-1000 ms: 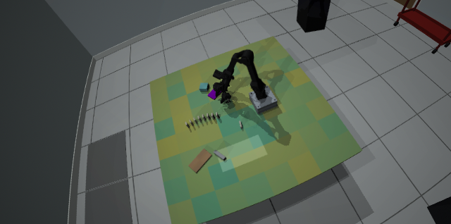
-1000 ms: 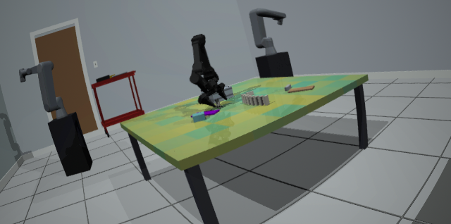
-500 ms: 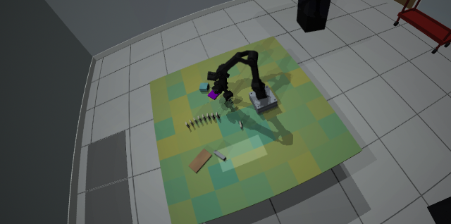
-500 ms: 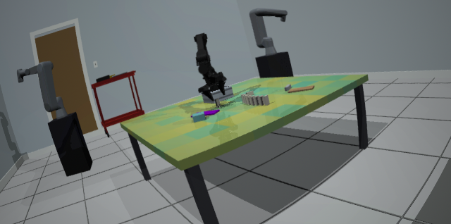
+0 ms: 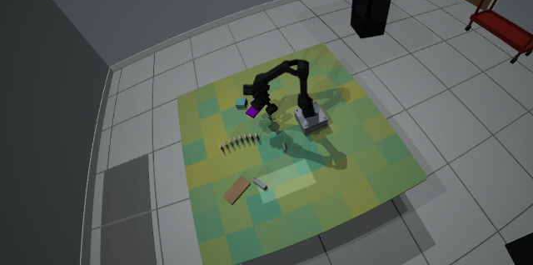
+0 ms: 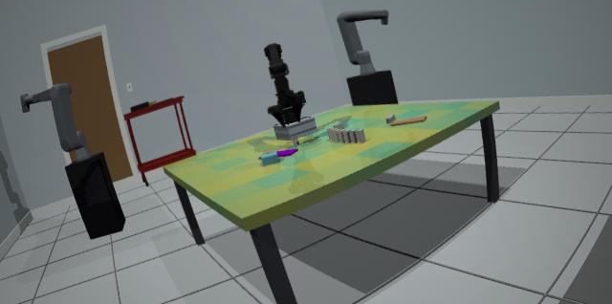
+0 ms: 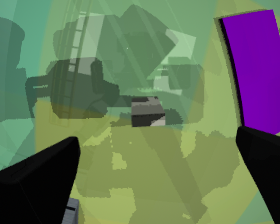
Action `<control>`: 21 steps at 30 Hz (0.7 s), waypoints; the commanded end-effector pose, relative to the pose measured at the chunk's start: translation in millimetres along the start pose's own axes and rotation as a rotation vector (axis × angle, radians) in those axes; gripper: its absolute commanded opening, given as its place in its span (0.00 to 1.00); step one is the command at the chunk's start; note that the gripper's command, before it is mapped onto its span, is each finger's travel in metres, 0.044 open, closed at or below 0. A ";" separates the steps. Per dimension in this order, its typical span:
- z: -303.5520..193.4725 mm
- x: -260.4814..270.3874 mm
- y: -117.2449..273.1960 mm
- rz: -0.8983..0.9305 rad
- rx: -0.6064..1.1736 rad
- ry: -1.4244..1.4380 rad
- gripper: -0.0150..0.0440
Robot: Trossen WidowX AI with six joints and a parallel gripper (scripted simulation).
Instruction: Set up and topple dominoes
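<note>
Several dominoes stand upright in a slightly curved row (image 5: 236,141) (image 6: 346,136) on the table (image 5: 354,194) (image 6: 215,175). A loose domino (image 5: 284,147) is apart from the row, on the robot base's side. Another domino (image 6: 295,141) (image 7: 148,112) stands alone near the purple block; the wrist view shows it from above, below and between the fingers. My gripper (image 5: 264,107) (image 7: 161,140) is open and empty, pointing down above this domino and not touching it. Its exact height is hard to tell.
A purple block (image 5: 251,112) (image 6: 288,153) (image 7: 256,65) lies close beside the gripper, just past the tip of one finger in the wrist view. A teal box (image 5: 241,102) (image 6: 270,159) is beyond it. A brown plank (image 5: 236,190) (image 6: 409,120) and a grey block (image 5: 260,183) (image 6: 390,119) lie past the row.
</note>
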State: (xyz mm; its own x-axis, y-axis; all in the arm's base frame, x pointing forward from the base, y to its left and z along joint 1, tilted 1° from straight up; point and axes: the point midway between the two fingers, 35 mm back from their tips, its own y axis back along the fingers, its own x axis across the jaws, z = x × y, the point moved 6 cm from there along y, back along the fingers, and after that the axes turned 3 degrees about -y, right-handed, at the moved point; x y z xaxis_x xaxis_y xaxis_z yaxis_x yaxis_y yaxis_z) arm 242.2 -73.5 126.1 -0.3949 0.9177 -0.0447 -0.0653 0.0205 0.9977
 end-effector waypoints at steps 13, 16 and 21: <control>-5.1 3.0 -59.0 0.008 0.023 -0.001 1.00; -5.2 3.0 -63.7 0.008 0.024 -0.001 1.00; -5.5 3.2 -70.2 0.008 0.024 -0.001 1.00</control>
State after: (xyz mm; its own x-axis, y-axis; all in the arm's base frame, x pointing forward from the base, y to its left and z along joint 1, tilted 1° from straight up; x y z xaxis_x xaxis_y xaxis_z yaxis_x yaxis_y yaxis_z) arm 242.9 -74.4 63.5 -0.3931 0.9185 -0.0429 -0.0554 0.0229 0.9982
